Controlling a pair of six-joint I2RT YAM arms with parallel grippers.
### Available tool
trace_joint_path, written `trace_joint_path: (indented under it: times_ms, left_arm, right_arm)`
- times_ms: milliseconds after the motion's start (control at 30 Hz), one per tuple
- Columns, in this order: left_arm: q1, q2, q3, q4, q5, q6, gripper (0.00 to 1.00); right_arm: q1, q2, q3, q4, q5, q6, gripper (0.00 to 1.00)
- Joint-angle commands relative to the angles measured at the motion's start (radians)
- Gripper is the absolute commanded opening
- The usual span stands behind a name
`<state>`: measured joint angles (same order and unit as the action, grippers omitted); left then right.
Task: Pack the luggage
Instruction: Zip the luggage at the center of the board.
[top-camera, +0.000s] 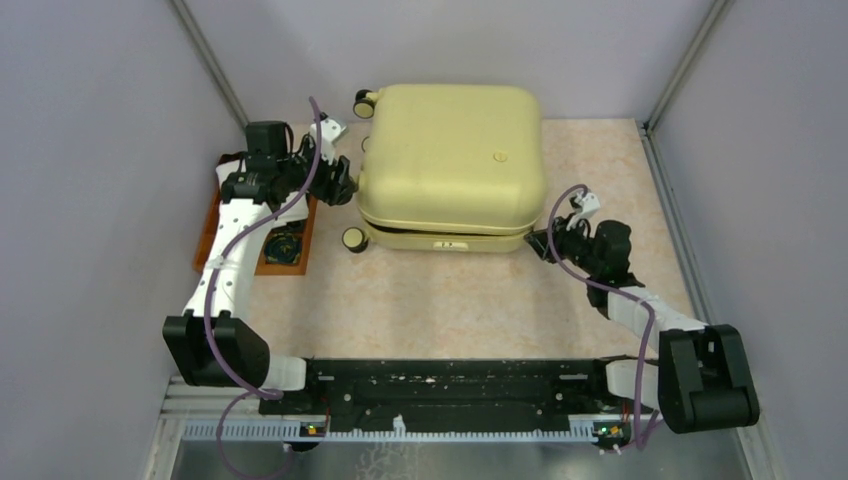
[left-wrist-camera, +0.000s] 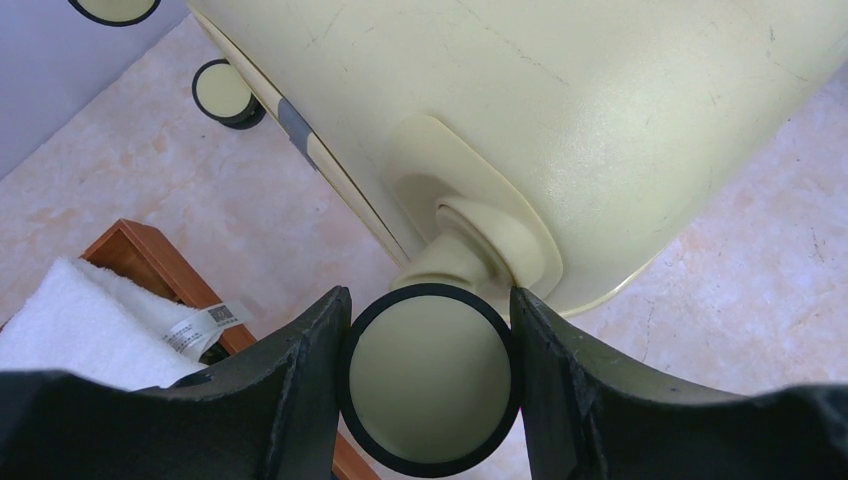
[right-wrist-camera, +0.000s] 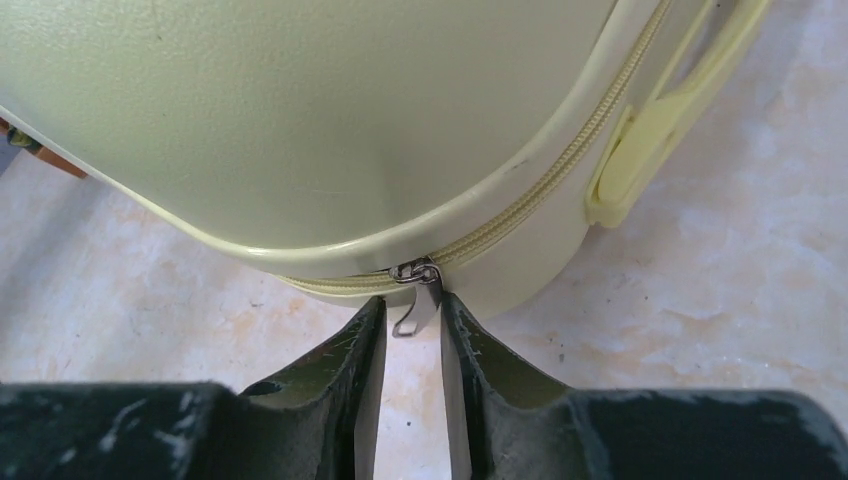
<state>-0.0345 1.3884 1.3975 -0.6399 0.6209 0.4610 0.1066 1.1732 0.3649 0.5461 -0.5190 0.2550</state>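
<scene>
Tally. luggage (top-camera: 450, 150): one, pale yellow. wheels in sight: four (left-wrist-camera: 118, 8) (left-wrist-camera: 225, 93) (left-wrist-camera: 430, 395), cream with black rims. zipper pull (right-wrist-camera: 418, 300): one, metal. side handle (right-wrist-camera: 655, 120): one. wooden tray (top-camera: 213, 215): one. white towel (left-wrist-camera: 70, 325): one, bearing one printed label (left-wrist-camera: 205, 325). dark round item (top-camera: 285, 247) on the tray: one, kind unclear. Arms: two, left arm (top-camera: 225, 270) and right arm (top-camera: 640, 315), one gripper apiece: left gripper (left-wrist-camera: 430, 330), right gripper (right-wrist-camera: 412, 320).

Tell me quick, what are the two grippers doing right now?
Left gripper: holding a wheel of the suitcase.
Right gripper: slightly open around the zipper pull, not pinching it.
</scene>
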Motion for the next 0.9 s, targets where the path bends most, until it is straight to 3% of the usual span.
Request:
trace_joint_path:
  times_ms: [0, 300, 433, 600, 733, 800, 867]
  left_arm:
    - [-0.002, -0.075, 0.029, 0.131, 0.047, -0.012, 0.00]
    - [-0.001, -0.076, 0.031, 0.125, 0.042, 0.001, 0.00]
    - [-0.001, -0.077, 0.029, 0.123, 0.040, 0.003, 0.00]
    - [-0.001, -0.077, 0.029, 0.126, 0.039, 0.004, 0.00]
    - [-0.001, -0.077, 0.028, 0.126, 0.039, 0.006, 0.00]
    - [-0.001, -0.078, 0.027, 0.126, 0.040, 0.007, 0.00]
    - [-0.001, -0.079, 0.026, 0.127, 0.039, 0.009, 0.00]
  right_arm:
    - [0.027, 0.022, 0.092, 0.100, -0.067, -0.017, 0.24]
    - [0.027, 0.027, 0.087, 0.101, -0.026, -0.032, 0.05]
    - [0.030, 0.044, 0.092, 0.146, -0.057, 0.033, 0.19]
    - [0.047, 0.051, 0.105, 0.144, -0.058, 0.089, 0.28]
    - [0.073, 0.047, 0.135, 0.019, 0.042, 0.079, 0.32]
    - [0.081, 0.048, 0.146, -0.011, 0.099, 0.090, 0.45]
    - [0.084, 0.047, 0.142, -0.003, 0.112, 0.101, 0.44]
